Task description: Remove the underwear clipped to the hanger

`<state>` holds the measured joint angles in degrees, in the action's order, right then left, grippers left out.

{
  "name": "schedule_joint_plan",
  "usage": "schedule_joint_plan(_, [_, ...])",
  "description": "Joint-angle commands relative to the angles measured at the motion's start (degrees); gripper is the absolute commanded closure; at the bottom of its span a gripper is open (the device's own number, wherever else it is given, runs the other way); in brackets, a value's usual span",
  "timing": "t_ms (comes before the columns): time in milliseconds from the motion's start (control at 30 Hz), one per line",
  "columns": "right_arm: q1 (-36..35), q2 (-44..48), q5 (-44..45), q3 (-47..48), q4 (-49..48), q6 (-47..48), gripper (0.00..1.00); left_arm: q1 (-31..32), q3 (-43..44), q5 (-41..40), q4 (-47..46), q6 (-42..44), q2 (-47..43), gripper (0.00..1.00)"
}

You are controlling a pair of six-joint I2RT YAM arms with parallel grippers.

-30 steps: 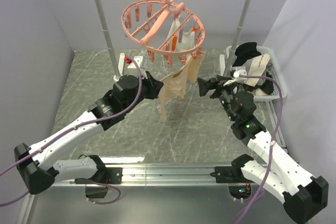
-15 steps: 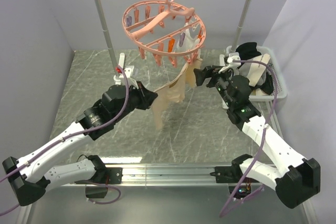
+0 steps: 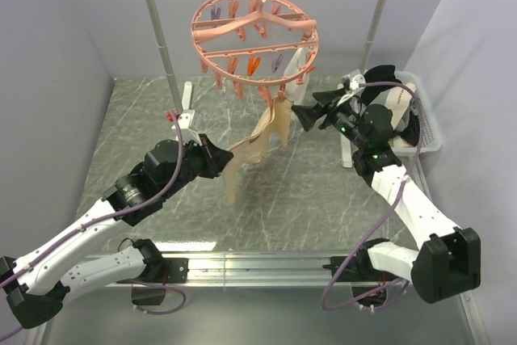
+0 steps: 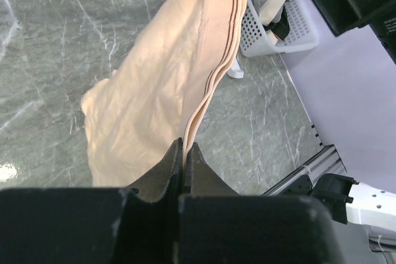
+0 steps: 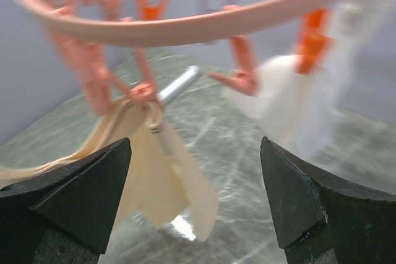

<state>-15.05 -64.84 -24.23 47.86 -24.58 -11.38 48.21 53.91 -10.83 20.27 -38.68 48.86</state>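
Underwear (image 4: 154, 85) between tips of left tool (image 4: 184, 148)

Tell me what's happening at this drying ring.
The left gripper is shut on the edge of the cream-beige underwear, holding it stretched sideways from the hanger, where a pink clip grips its top. The right gripper is open, facing that clip from just below the ring. The garment is not yet off.
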Motion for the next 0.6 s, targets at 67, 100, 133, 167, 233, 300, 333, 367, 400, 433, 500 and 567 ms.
schedule_joint_plan(67, [0.11, -3.45, -20.58, 4.87, -6.45, 1.36, 0.09, 0.14, 0.67, -0.24, 1.26, -1.05, -2.36, 0.99])
schedule_joint_plan(100, [0.02, -4.06, -22.94, 5.31, -6.53, 1.1, 0.09, 0.13, 0.67, -0.07, 1.26, -1.05, -2.54, 0.99])
schedule_joint_plan(133, [0.11, -5.11, -23.4, 6.28, -6.45, 1.01, 0.09, 0.22, 0.67, 0.02, 1.43, -1.14, -2.63, 1.0])
schedule_joint_plan(167, [0.02, -5.64, -23.67, 6.63, -6.53, 0.92, 0.09, 0.22, 0.76, 0.19, 1.35, -1.23, -2.8, 0.99])
schedule_joint_plan(233, [-0.16, -7.05, -24.02, 7.95, -6.97, 0.66, 0.09, 0.13, 0.76, 0.72, 1.44, -1.4, -2.72, 0.99])
schedule_joint_plan(300, [-0.68, -8.19, -24.64, 9.27, -6.28, 0.74, 0.1, 0.22, 0.85, 0.9, 1.52, -1.4, -2.81, 0.99])
schedule_joint_plan(333, [-1.21, -9.16, -24.55, 10.67, -5.58, 1.0, 0.1, 0.14, 0.85, 1.07, 1.44, -1.49, -2.72, 0.99])
schedule_joint_plan(367, [-1.47, -9.51, -24.2, 11.2, -4.7, 1.53, 0.11, 0.22, 0.76, 1.16, 1.35, -1.58, -2.72, 0.99])
schedule_joint_plan(400, [-1.82, -9.86, -23.68, 11.55, -4.43, 2.4, 0.11, 0.22, 0.76, 1.25, 1.26, -1.58, -2.81, 0.99])
schedule_joint_plan(433, [-2.7, -10.48, -23.06, 12.34, -4.25, 2.76, 0.11, 0.22, 0.76, 1.42, 1.17, -1.58, -2.81, 0.99])
schedule_joint_plan(500, [-3.23, -10.92, -22.71, 12.87, -4.07, 2.94, 0.11, 0.22, 0.67, 1.6, 1.09, -1.67, -2.81, 0.99])
schedule_joint_plan(567, [-4.02, -11.62, -21.74, 13.23, -4.6, 2.85, 0.12, 0.22, 0.67, 1.86, 1.09, -1.75, -2.81, 0.99])
